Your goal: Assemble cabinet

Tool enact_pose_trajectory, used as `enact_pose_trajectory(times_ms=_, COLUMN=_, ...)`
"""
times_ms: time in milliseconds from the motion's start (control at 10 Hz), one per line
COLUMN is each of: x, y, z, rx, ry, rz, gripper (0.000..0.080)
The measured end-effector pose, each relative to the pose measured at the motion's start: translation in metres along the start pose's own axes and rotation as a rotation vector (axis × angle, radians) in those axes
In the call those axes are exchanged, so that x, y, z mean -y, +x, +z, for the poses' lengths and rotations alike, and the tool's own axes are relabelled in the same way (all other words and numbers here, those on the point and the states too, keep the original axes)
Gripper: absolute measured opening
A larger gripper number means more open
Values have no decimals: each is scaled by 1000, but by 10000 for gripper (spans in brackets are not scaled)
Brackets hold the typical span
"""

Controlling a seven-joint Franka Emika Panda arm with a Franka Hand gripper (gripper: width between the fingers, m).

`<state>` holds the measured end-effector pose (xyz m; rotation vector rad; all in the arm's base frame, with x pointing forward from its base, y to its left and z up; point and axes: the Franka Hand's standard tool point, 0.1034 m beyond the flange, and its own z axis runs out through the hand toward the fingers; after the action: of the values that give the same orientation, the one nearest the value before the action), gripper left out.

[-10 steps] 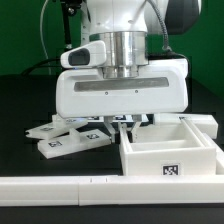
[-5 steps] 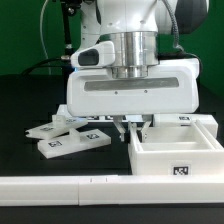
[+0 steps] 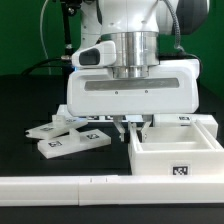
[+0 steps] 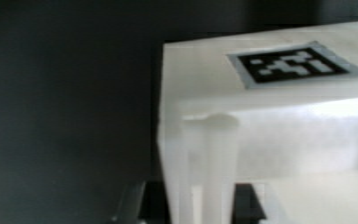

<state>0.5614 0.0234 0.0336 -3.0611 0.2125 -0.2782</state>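
The cabinet box [image 3: 176,148] is a large white open box with a black-and-white tag on its front face, at the exterior view's right. My gripper [image 3: 133,124] comes down on the box's left wall from above, shut on that wall. In the wrist view the gripper [image 4: 197,203] has one dark finger on each side of the white wall of the box [image 4: 274,110]. Flat white tagged panels [image 3: 70,138] lie in a loose pile to the exterior view's left of the box.
A long white rail [image 3: 60,187] runs along the front of the table. The table top is black. The arm's wide white wrist housing [image 3: 130,92] hides the area behind the gripper.
My gripper and the cabinet box have shifted together a little to the exterior view's right since a second ago. Almost nothing has moved in the last half second.
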Motion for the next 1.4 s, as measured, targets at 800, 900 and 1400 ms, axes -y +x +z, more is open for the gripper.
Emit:
enact_pose_trajectory(times_ms=800, x=-14, y=1, z=-50, rx=-12, ry=15, rz=-57, gripper=794)
enact_pose_trajectory(times_ms=900, x=-14, y=1, z=-50, rx=-12, ry=15, rz=-57, gripper=798)
enact_pose_trajectory(times_ms=1400, x=-47, y=-22, z=-58, rx=3, ry=6, rz=-259, gripper=796)
